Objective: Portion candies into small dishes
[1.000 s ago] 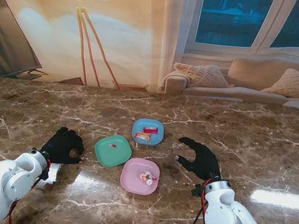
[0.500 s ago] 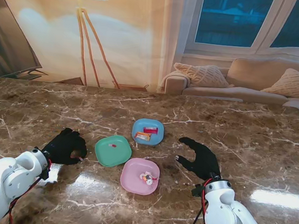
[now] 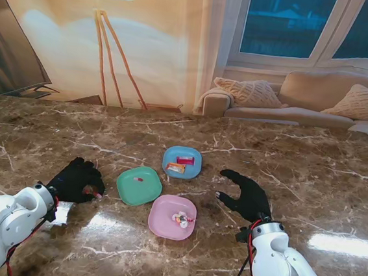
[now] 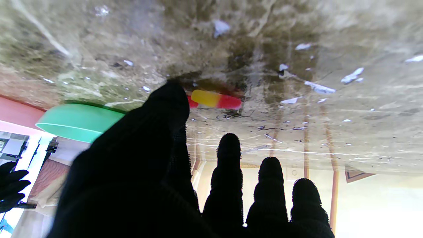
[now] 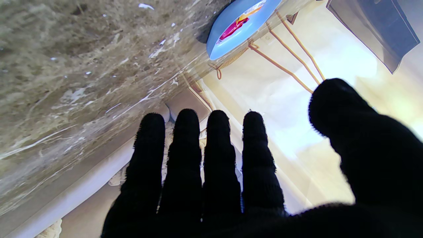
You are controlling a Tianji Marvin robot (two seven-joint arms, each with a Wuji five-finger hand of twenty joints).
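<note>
Three small dishes sit mid-table: a green dish (image 3: 139,185) with one small pink candy (image 3: 138,179), a blue dish (image 3: 193,158) with wrapped candies (image 3: 180,164), and a pink dish (image 3: 163,221) with several candies (image 3: 180,218). My black-gloved left hand (image 3: 77,180) rests left of the green dish, fingers spread. In the left wrist view a red-and-yellow unwrapped candy (image 4: 214,99) lies on the marble, and my thumb tip (image 4: 168,99) touches one end of it; the green dish (image 4: 76,122) is beside it. My right hand (image 3: 247,195) hovers open right of the pink dish, holding nothing.
The brown marble table (image 3: 299,162) stretches wide around the dishes. A sofa with cushions (image 3: 305,101) and a floor lamp (image 3: 101,12) stand beyond the far edge. The right wrist view shows the blue dish (image 5: 218,43) past my spread fingers (image 5: 214,158).
My left hand crept slightly toward the green dish, then eased back a little. The right hand and the dishes have not moved.
</note>
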